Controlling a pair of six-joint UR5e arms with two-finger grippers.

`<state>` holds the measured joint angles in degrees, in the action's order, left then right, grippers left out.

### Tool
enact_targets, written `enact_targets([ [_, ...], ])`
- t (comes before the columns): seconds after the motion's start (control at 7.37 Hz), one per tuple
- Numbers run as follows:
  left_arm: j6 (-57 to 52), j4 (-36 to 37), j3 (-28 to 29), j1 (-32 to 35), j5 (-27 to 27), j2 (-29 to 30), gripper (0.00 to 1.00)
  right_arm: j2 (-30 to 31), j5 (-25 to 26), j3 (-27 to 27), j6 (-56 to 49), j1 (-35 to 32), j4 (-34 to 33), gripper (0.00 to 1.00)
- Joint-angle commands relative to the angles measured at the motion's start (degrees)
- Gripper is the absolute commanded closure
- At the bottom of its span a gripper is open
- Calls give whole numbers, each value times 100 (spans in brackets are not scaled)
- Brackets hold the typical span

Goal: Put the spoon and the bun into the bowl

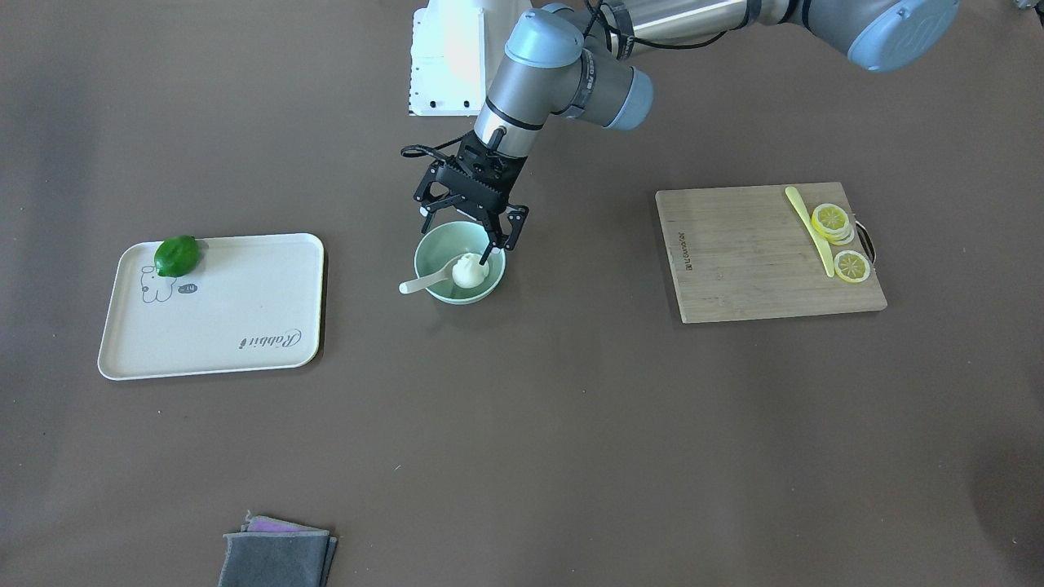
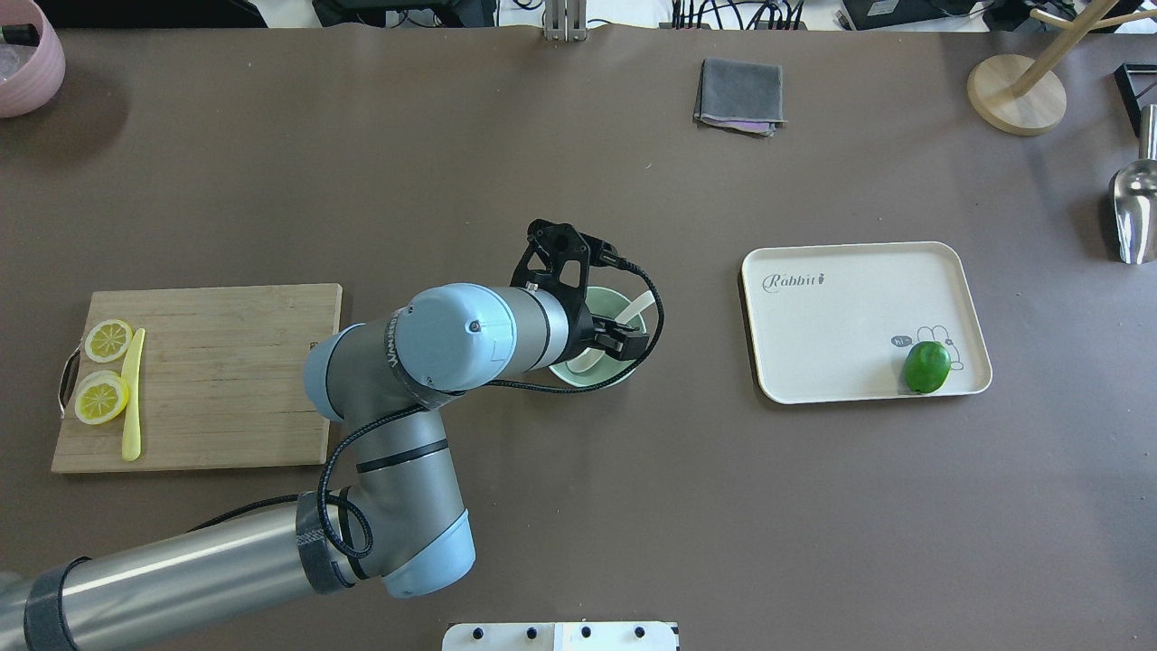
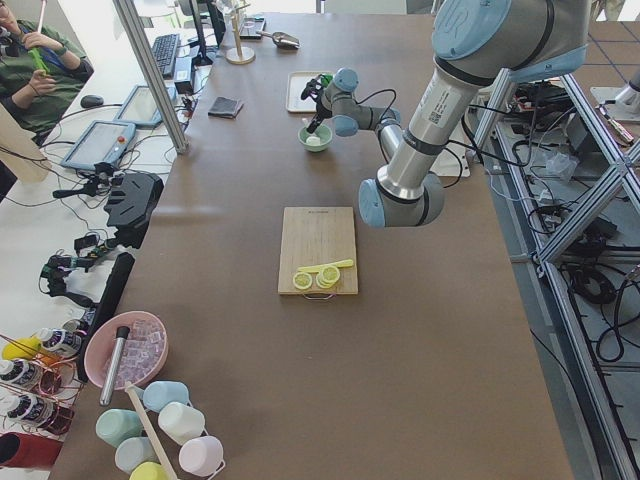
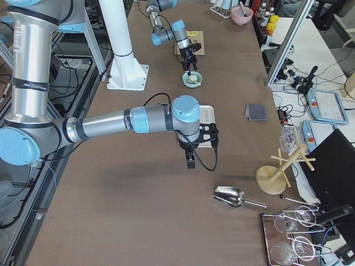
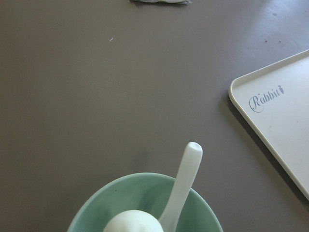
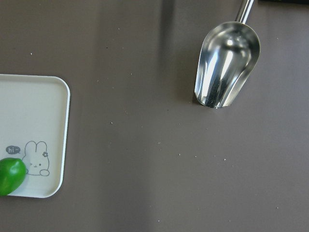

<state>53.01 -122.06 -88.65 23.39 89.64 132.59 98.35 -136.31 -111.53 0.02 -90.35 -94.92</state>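
Observation:
The pale mint-green bowl (image 1: 469, 295) stands at the table's middle. The white pleated bun (image 1: 467, 271) lies inside it. The cream-white spoon (image 1: 424, 283) rests in the bowl with its handle sticking out over the rim. My left gripper (image 1: 457, 242) is open and empty just above the bowl, one finger beside the bun and the other over the far rim. In the left wrist view the bowl (image 5: 111, 198), bun (image 5: 133, 223) and spoon (image 5: 186, 181) show at the bottom edge. My right gripper (image 4: 190, 159) hovers near the tray; it is open.
A cream tray (image 1: 245, 310) holds a green lime (image 1: 177, 255). A wooden cutting board (image 1: 750, 261) carries lemon slices (image 1: 832, 218) and a yellow-green knife (image 1: 811, 228). A folded grey cloth (image 1: 277, 556) lies nearby. A metal scoop (image 6: 227, 63) lies beyond the tray.

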Motion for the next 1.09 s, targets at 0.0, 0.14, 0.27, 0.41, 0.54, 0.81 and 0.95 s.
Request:
enact_targets([
  [0.0, -62, 651, -527, 199, 79, -188, 2, 104, 34, 9, -2, 0, 0, 0],
  [0.14, -185, 1641, -1009, 671, 723, -381, 2, 314, 26, 9, -28, 0, 0, 0],
  [0.27, -769, 2347, -1527, 1276, 1487, -731, 2, 525, 52, 17, -46, 0, 0, 0],
  [0.41, -1619, 2806, -1820, 2056, 2217, -1179, 2, 692, 61, 35, -46, -26, 0, 0],
  [0.54, -2741, 3098, -1840, 3004, 3129, -1618, 2, 903, 69, 26, -46, -87, 0, 0],
  [0.81, -5140, 3171, -1639, 4623, 3875, -2541, 2, 1124, 244, 44, -11, -167, -9, 0],
  [0.95, -6022, 3171, -1499, 5170, 3876, -2937, 2, 1125, 245, 114, -2, -167, 0, 0],
])
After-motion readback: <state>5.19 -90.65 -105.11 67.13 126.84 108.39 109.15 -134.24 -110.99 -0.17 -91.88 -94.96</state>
